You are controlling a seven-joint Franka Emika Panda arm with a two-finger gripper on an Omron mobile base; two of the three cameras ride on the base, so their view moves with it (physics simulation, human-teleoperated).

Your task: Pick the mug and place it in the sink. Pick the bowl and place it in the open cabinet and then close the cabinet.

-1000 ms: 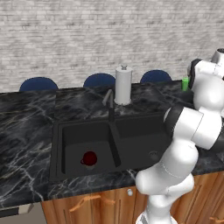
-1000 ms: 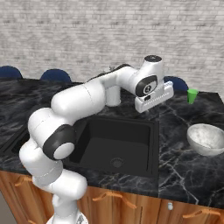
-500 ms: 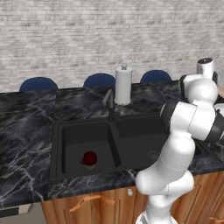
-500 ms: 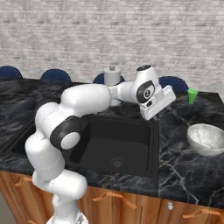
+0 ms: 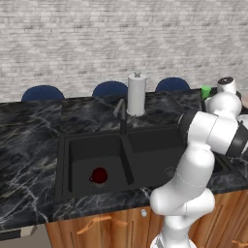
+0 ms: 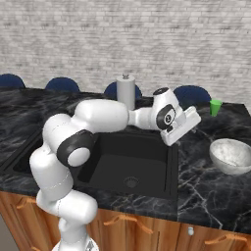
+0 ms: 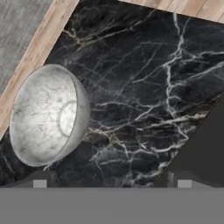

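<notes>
Tool [image 6: 188,125] is hanging with its jaws spread wide and nothing between them, sitting over the counter [image 6: 196,162] just past the right edge of the sink [image 6: 147,142], between the sink and the bowl [image 6: 231,156]. In the hand view the two finger tips [image 7: 40,183] are poking up far apart at the bottom, with bare marble between them.

Bowl is looking light grey-white, round, wide rim, kind of speckled inside with a paler ring at the bottom. It's sitting upright on the counter to the right of the sink, close to the counter's right end, not touching anything. From the hand camera it's lying off to the left side [image 7: 46,114], right by the wooden edge strip.

Mug [image 5: 99,176] is dark red, rounded, small, and it's sitting in the left basin of the sink, near the front wall of that basin.

Room-wise: the marble between the sink and the bowl is open, and the right basin is bare apart from its drain.

Counting: one bowl, one mug, one little green cup [image 6: 215,107] at the back of the counter behind the bowl, one paper towel roll [image 5: 136,94] standing behind the sink by the black faucet [image 5: 121,115], and four blue chair backs [image 6: 62,84] are peeking up behind the counter in the right base view.
</notes>
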